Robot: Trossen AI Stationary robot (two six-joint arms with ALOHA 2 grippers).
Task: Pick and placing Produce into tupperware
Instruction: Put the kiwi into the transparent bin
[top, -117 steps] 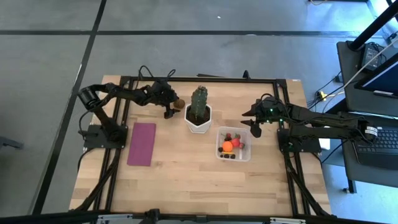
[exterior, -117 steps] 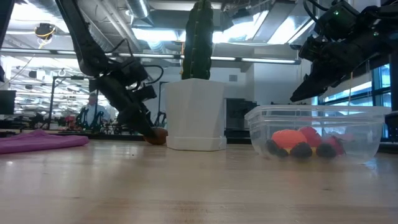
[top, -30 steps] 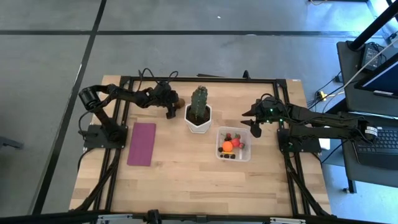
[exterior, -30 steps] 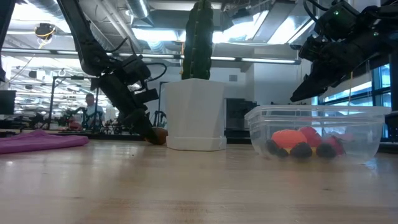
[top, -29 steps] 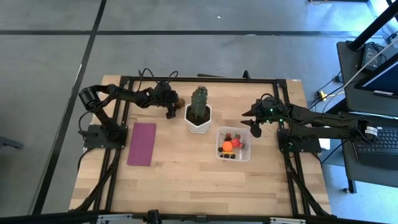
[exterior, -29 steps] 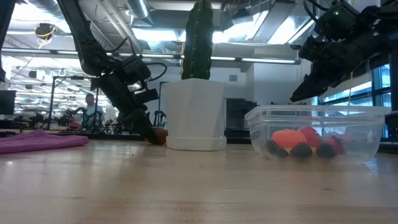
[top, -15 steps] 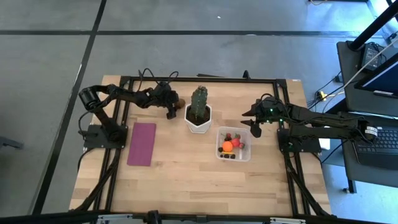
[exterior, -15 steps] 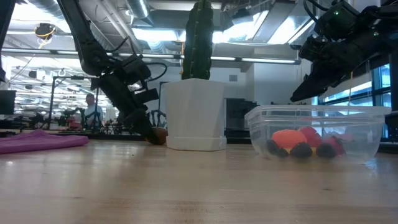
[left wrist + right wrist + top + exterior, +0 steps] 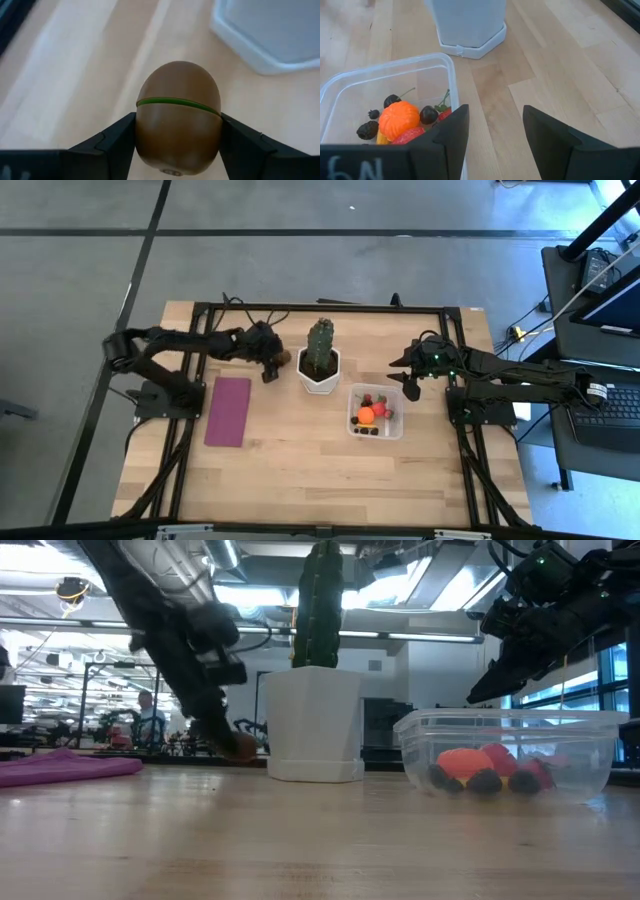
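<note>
**Left arm lifts the last kiwi beside the cactus pot**

A wooden table (image 9: 300,470) stands under two dark robot arms. The left gripper (image 9: 272,364) is near the back of the table, just beside a white hexagonal pot (image 9: 318,374) that holds a green cactus (image 9: 320,340). Its two fingers are clamped on a brown kiwi (image 9: 178,114), one finger on each flank, with a thin green seam running round the kiwi's middle. From table height the kiwi (image 9: 238,745) appears to hang a little above the wood, though the gap is hard to make out.

The tupperware (image 9: 376,436), a small clear box, sits on the far side of the pot from the kiwi, toward the right arm. Inside it lies the produce already gathered: an orange piece (image 9: 399,119), red pieces and dark berries (image 9: 428,114). The right gripper (image 9: 411,381) hovers just beside the box, fingers spread apart and holding nothing. A flat purple mat (image 9: 228,411) lies near the left arm's base.

The kiwi looks like a hard, smooth plastic toy, so it is probably light and stiff but slippery. A hold across its widest part, as here, seems the safest; a pinch nearer either rounded end could let it squirt free.
</note>
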